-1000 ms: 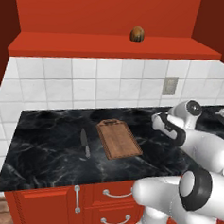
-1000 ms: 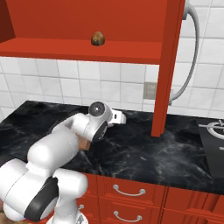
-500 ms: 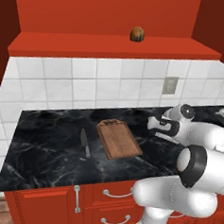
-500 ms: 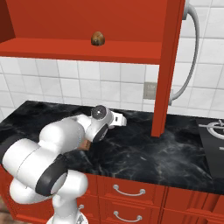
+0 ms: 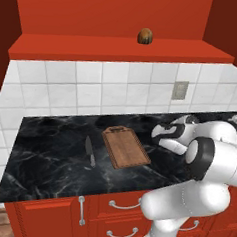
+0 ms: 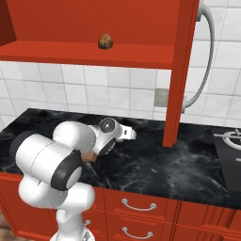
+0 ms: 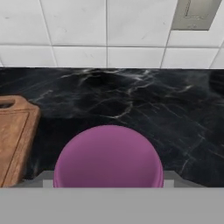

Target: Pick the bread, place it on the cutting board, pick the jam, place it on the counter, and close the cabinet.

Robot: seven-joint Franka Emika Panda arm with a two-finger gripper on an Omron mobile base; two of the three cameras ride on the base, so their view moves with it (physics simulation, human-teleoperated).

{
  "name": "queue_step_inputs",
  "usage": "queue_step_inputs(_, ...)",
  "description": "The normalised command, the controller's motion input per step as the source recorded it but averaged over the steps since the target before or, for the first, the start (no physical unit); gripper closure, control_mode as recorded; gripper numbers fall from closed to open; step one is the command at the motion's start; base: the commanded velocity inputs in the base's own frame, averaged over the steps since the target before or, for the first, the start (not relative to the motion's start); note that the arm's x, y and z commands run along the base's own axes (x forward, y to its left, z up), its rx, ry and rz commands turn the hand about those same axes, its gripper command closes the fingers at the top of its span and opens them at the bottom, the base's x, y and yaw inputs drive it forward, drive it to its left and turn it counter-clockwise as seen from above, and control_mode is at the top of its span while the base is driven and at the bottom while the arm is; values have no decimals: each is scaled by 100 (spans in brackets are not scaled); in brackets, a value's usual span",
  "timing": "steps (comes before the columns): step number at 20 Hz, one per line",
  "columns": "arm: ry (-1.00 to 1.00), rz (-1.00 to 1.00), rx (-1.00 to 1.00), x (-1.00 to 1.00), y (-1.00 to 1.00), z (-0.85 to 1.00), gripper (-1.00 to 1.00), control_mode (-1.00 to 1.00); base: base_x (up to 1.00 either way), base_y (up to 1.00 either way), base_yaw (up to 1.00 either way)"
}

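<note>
the purple-pink jar of jam [image 7: 108,156] sits right in front of the hand camera, a rounded purple dome at the very bottom of the hand view, so the two-finger gripper [image 5: 162,137] looks to have it between its tips – though the fingers themselves are hidden behind the jar, so how wide they stand i cannot tell, and i won't call it a grip. the hand is low over the long black marble counter [image 7: 144,109], right of the rectangular brown wooden cutting board [image 5: 126,147], whose long axis runs from the front edge toward the tiled back wall, handle tab at the far end. left of the board lies a grey knife [image 5: 89,151]. further back and up, the small round golden-brown bread [image 5: 145,36] sits on the shelf of the red wall cabinet [image 6: 141,49], door hanging open [image 6: 181,70]. my read: the bread has not yet reached the board, and it lies well above and left of the claw
</note>
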Motion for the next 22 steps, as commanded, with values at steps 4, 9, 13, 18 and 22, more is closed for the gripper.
queue_step_inputs(4, 0, 0, 0, 14, -2, -29, 100, -100, 0, 0, 0)
queue_step_inputs(9, 0, 0, 0, 11, -9, -27, 100, -100, 0, 0, 0)
queue_step_inputs(13, 0, 0, 0, 12, -12, -31, 100, -100, 0, 0, 0)
queue_step_inputs(18, 0, 0, 0, 9, -9, -31, 100, -100, 0, 0, 0)
queue_step_inputs(22, 0, 0, 0, 10, -7, -33, 100, -100, 0, 0, 0)
